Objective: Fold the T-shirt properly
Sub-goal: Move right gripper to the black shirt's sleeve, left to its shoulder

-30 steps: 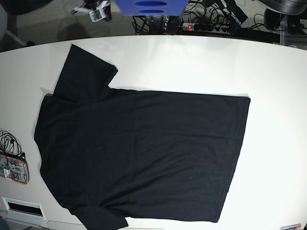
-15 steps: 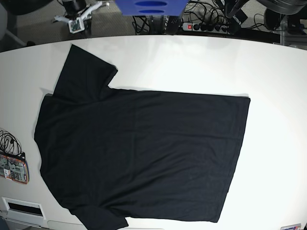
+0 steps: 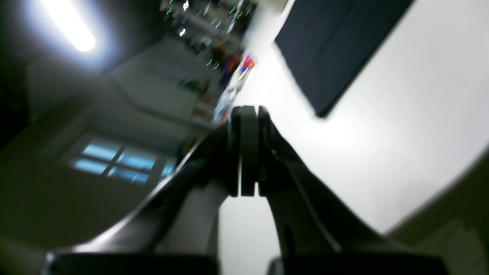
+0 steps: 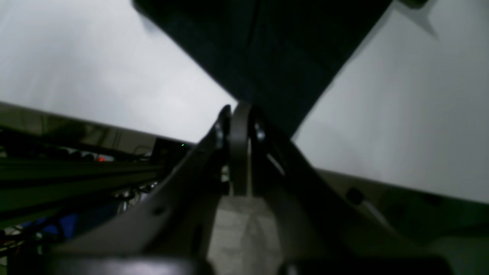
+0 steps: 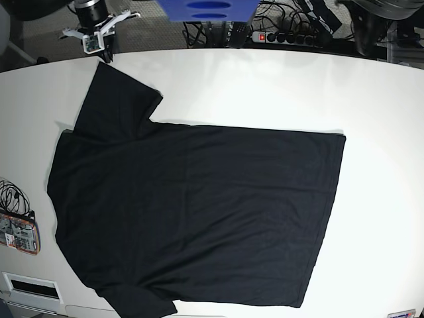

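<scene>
T-shirt point(image 5: 192, 212): black, spread flat on white table point(image 5: 278, 93), covers centre and near-left of base view, one sleeve to far left corner, other sleeve at near edge, hem to right. Right gripper point(image 4: 238, 126): jaws clenched, nothing held, tips just off sleeve end at far-left table edge, w/ arm point(image 5: 93, 26) in base view now closer to that sleeve than 1 s ago; left gripper point(image 3: 246, 130): jaws pressed together, empty, above bare table beyond hem corner, apart from cloth. T-shirt unchanged vs earlier frames.
</scene>
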`<move>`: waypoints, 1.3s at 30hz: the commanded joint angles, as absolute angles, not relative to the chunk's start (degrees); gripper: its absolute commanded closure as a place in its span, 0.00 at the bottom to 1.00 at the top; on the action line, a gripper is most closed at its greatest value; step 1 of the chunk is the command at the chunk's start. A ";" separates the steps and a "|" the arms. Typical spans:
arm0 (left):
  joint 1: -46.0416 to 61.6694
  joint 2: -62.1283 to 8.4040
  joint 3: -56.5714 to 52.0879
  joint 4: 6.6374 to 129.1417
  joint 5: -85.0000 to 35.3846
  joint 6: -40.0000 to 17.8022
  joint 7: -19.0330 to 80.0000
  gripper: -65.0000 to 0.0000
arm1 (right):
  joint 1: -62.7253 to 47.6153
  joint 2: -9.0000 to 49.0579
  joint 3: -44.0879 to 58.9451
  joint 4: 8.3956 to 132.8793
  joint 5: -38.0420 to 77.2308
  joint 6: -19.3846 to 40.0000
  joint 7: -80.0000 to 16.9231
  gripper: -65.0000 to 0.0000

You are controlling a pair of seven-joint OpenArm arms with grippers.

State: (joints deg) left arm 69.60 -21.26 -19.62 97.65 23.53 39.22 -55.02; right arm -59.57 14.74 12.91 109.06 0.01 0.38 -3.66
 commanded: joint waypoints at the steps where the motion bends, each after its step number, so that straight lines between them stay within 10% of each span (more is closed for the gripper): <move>1: 69.58 -22.02 -20.18 99.03 22.81 40.00 -54.20 0.99 | -60.26 15.16 13.49 110.90 0.22 0.13 -1.98 0.99; 8: 62.64 -22.55 -19.56 100.62 24.31 40.00 -36.62 0.86 | -57.63 15.43 17.01 112.22 -21.32 0.40 -2.07 0.96; 14: 56.48 -12.97 -19.91 110.81 24.57 37.14 -16.84 0.72 | -53.58 16.04 14.02 112.31 -45.67 4.18 -3.21 0.63; 21: 48.84 -12.35 -15.16 112.57 38.20 34.42 -2.07 0.70 | -50.07 26.15 6.11 112.75 -43.74 10.07 -12.88 0.58; 31: 41.54 -16.22 1.10 112.57 56.66 17.63 18.59 0.65 | -47.08 26.59 -1.01 112.57 -43.82 10.24 -23.60 0.58; 39: 34.15 -20.62 5.67 108.44 56.57 17.36 20.09 0.65 | -43.82 25.63 -5.85 111.60 -43.65 10.24 -28.97 0.58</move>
